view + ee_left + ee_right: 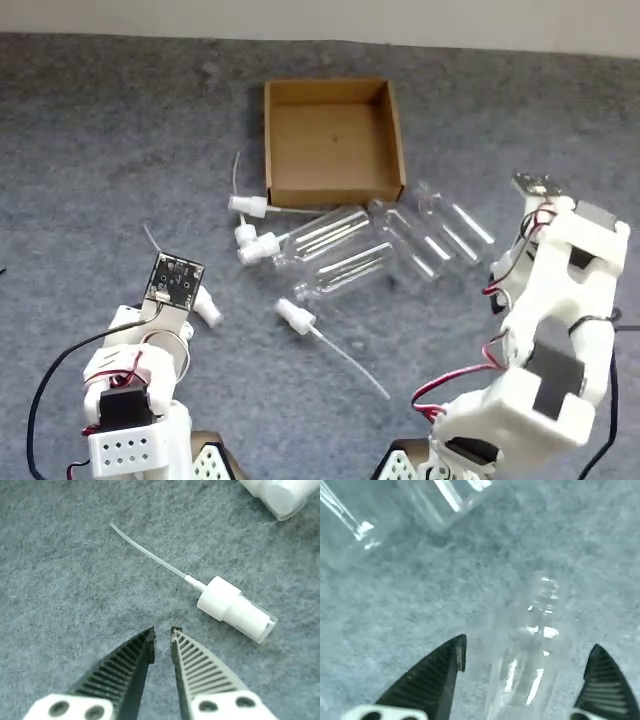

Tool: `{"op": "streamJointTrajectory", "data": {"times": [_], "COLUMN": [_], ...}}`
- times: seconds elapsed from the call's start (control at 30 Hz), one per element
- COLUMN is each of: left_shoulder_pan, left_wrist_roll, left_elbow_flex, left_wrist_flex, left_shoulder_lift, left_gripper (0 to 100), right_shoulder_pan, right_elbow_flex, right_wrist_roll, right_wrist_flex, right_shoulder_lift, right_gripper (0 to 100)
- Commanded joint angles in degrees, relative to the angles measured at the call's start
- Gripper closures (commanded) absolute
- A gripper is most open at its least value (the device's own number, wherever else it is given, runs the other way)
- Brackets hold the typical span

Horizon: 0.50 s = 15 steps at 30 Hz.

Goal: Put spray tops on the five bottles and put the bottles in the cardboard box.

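Clear plastic bottle [532, 680] lies between the wide jaws of our right gripper [528, 645]; our left gripper [162, 630], nearly closed and empty, hovers by a white spray top [232, 607]. Capping, we judge, needs both grasped first.

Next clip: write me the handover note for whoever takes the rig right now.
Left gripper: fingers barely apart, holding nothing, near a loose spray top.
Right gripper: open, fingers either side of an uncapped bottle lying on the carpet.
Other bottles and spray tops lie near the cardboard box.
Done: no bottle boxed.
Left: fit tops, box the bottles.
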Motion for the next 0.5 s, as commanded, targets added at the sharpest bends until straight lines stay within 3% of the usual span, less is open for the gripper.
{"op": "streamJointTrajectory", "data": {"times": [0.0,0.47], "left_shoulder_pan": [1.19,1.19], "left_wrist_roll": [-0.53,-0.53], "left_elbow_flex": [1.1,1.1], "left_wrist_flex": [0.26,0.26], "left_shoulder_lift": [-0.22,-0.22], "left_gripper": [97,97], "right_shoulder_pan": [-0.66,1.89], "right_elbow_flex": [-0.92,-0.4], "right_wrist_roll": [-1.76,0.26], "right_wrist_flex": [-2.42,-6.37], "right_shoulder_lift": [1.54,2.42], "right_gripper": [67.0,75.0]}}
